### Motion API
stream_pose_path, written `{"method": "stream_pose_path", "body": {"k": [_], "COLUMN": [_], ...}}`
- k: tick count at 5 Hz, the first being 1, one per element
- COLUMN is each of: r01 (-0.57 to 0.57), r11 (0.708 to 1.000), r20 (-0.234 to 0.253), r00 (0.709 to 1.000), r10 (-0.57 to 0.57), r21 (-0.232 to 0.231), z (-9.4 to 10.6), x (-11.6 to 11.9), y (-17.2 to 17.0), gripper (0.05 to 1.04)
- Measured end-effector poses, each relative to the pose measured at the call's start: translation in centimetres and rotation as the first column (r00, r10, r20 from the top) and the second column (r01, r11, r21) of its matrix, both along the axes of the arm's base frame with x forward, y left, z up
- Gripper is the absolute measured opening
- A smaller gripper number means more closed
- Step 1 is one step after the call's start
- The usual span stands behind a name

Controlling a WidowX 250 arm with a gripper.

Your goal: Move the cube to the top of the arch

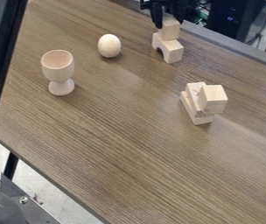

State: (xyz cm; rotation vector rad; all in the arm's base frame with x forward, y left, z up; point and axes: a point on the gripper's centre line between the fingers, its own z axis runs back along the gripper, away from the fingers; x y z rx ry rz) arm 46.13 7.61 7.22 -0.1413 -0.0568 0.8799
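Cube (170, 30) on top of arch (171, 49), upper right of frame; your gripper (169, 22) right at cube, can't tell if gripping or open.

Camera view: fixed camera above wooden tabletop (129, 144), looking down at slant. Facing: across tabletop, toward far edge running diagonally through upper right; opposite edge runs diagonally through lower left, with floor (42, 188) visible beyond. Range: moderate, both edges within frame, tabletop objects small against surface. Dark post (2, 52) along left border.
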Motion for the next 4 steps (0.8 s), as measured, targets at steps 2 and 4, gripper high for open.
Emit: {"method": "stream_pose_path", "body": {"k": [2,4], "r01": [-0.007,-0.012], "r11": [1.000,1.000], "r20": [0.012,0.013], "r00": [1.000,1.000], "r10": [0.007,0.012], "r21": [0.007,0.008], "z": [0.1,0.0], "x": [-0.4,-1.1], "y": [0.0,-0.1], "gripper": [0.560,0.614]}}
